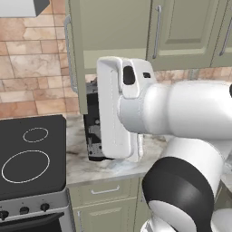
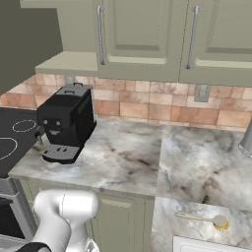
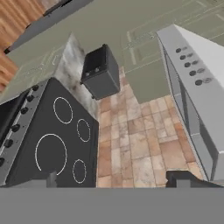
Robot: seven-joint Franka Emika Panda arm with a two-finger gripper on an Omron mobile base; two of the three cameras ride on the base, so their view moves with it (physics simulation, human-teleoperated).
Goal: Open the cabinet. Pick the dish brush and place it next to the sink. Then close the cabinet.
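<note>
Brush (image 2: 203, 218) is seen lying on desk (image 2: 128, 152) beside sink (image 2: 211, 244). Cabinet (image 1: 113, 31) door (image 1: 76, 54) stands ajar, just beside and left of the arm; tool (image 3: 114, 178) tips spread, nothing held.

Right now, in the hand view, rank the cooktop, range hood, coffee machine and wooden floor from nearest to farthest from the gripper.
1. Cooktop, lower left of the picture, and range hood, right edge: both reach down beside the open gripper, too close to call.
2. Coffee machine, mid-picture, on the counter beyond the cooktop.
3. Wooden floor, upper left corner, farthest.
</note>
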